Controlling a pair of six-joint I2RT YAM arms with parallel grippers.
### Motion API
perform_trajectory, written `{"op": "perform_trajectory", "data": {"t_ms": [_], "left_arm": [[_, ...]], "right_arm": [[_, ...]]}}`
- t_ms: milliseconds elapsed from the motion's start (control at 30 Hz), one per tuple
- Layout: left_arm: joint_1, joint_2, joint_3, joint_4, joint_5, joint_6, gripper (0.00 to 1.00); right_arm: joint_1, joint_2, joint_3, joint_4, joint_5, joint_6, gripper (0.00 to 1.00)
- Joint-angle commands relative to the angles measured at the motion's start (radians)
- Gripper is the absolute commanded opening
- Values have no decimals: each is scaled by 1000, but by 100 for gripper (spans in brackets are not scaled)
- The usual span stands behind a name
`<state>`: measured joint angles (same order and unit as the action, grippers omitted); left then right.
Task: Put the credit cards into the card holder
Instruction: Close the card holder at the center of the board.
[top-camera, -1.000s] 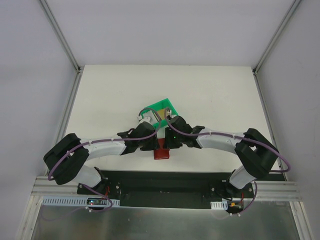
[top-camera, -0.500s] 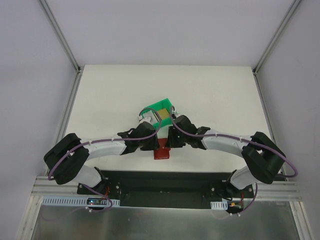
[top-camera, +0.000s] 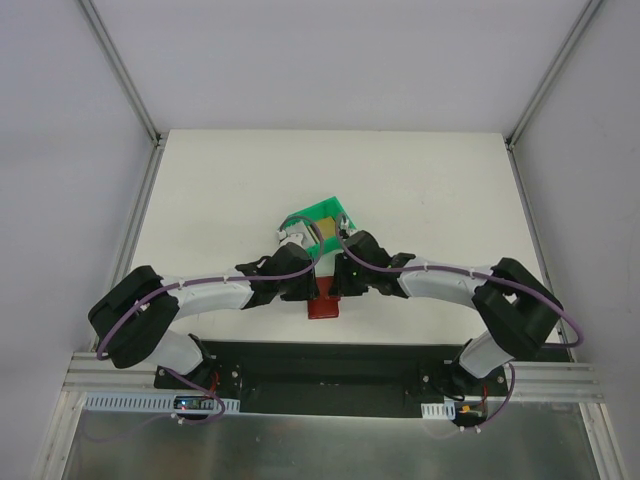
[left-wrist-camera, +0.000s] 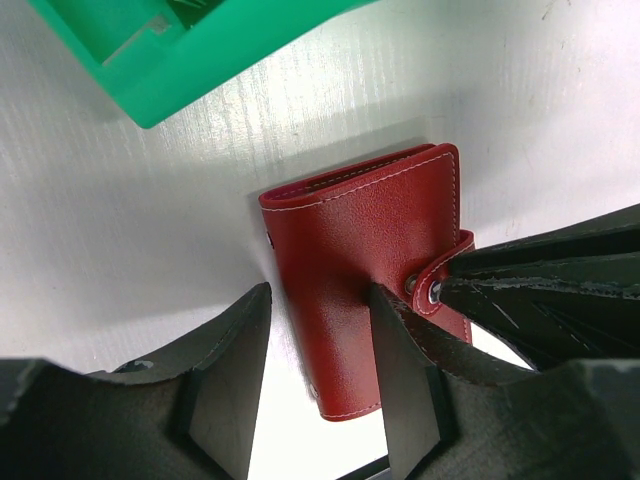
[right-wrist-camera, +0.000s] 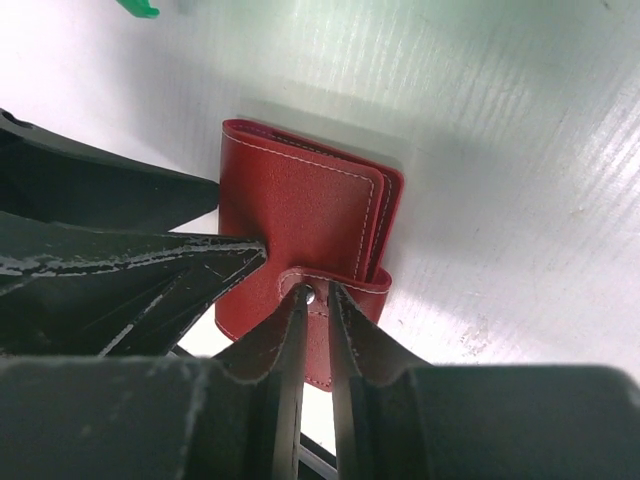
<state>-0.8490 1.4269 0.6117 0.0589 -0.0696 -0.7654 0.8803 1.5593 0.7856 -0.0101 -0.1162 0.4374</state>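
Note:
The card holder (left-wrist-camera: 370, 220) is a dark red wallet, folded shut, lying on the white table just below the two grippers in the top view (top-camera: 323, 308). My left gripper (left-wrist-camera: 316, 298) is open and straddles the wallet's left edge, with its right finger (left-wrist-camera: 395, 340) resting on the cover. My right gripper (right-wrist-camera: 318, 295) is closed narrowly on the wallet's snap tab (right-wrist-camera: 345, 283), with the metal stud between its tips. A golden-yellow credit card (top-camera: 322, 232) lies in the green bin. Other cards are hidden.
The green plastic bin (top-camera: 322, 211) stands just beyond both grippers and shows at the top left of the left wrist view (left-wrist-camera: 200, 50). Both arms meet over the wallet near the table's front edge. Metal rails run along the table's left and right sides.
My right gripper drew back to the right half a second ago and has returned left onto the wallet's tab. The left gripper and the wallet have stayed in place.

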Motion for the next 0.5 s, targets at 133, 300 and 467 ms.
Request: {"op": "perform_trajectory", "data": {"t_ms": [133, 300, 467], "left_arm": [[5, 20, 2, -79, 2, 32, 43], [4, 18, 2, -79, 2, 29, 43], [4, 14, -1, -79, 1, 25, 43]], "right_arm": [[22, 28, 41, 32, -4, 17, 16], [35, 45, 57, 15, 18, 9, 15], [43, 25, 52, 15, 41, 7, 15]]}}
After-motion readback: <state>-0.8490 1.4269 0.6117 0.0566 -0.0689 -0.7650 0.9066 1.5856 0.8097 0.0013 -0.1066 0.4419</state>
